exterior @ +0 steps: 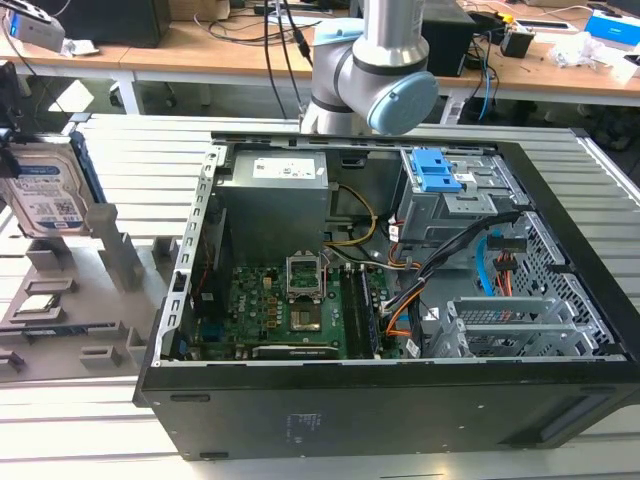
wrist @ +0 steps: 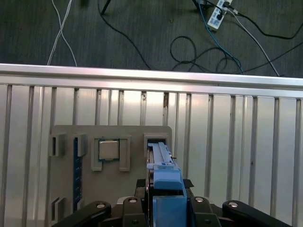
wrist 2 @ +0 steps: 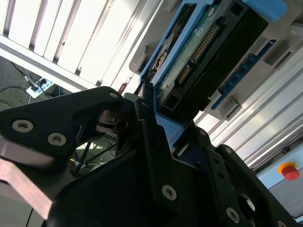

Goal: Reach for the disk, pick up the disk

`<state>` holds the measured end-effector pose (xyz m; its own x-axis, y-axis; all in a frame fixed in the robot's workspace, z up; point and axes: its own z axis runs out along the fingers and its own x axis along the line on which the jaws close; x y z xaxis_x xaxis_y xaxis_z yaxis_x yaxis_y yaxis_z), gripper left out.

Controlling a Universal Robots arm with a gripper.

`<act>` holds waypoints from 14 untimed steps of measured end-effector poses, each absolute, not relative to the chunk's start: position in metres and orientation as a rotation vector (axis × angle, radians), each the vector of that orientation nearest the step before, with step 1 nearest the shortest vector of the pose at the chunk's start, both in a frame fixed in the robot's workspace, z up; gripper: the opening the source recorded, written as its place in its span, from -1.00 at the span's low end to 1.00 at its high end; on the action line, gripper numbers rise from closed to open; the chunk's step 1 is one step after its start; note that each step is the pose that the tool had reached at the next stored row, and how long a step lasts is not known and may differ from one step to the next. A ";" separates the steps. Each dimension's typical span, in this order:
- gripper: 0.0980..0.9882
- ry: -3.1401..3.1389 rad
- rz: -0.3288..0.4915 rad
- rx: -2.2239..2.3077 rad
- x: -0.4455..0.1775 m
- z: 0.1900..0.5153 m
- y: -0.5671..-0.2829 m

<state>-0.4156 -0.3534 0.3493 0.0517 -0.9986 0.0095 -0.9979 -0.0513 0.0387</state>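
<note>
The disk [exterior: 48, 195] stands upright at the exterior view's far left, above the grey holder plate [exterior: 70, 330], its white-and-blue label facing the camera. Its blue frame [wrist: 164, 177] runs between my two black fingers in the first wrist view, where my gripper [wrist: 164, 183] closes in on it from both sides. The second wrist view looks along the disk's green circuit-board underside [wrist 2: 199, 52], and one black finger [wrist 2: 147, 127] presses against the blue edge. The gripper is shut on the disk.
An open computer case [exterior: 400, 300] takes up the middle of the slatted metal table [exterior: 130, 160]. My arm's elbow [exterior: 370, 70] rises behind it. A square chip [wrist: 109, 150] sits in the holder plate. Past the table edge [wrist: 151, 75], cables lie on the floor.
</note>
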 end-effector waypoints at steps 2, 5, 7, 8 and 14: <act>-0.39 -2.140 -0.031 2.253 -0.416 0.352 -0.353; -0.39 -2.140 -0.031 2.253 -0.415 0.358 -0.353; -0.39 -2.139 -0.031 2.253 -0.415 0.364 -0.353; -0.39 -2.140 -0.031 2.253 -0.415 0.365 -0.353; -0.39 -2.140 -0.031 2.253 -0.415 0.378 -0.353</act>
<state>-0.4148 -0.3532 0.3776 0.0517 -0.9986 0.0095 -0.9979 -0.0513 0.0387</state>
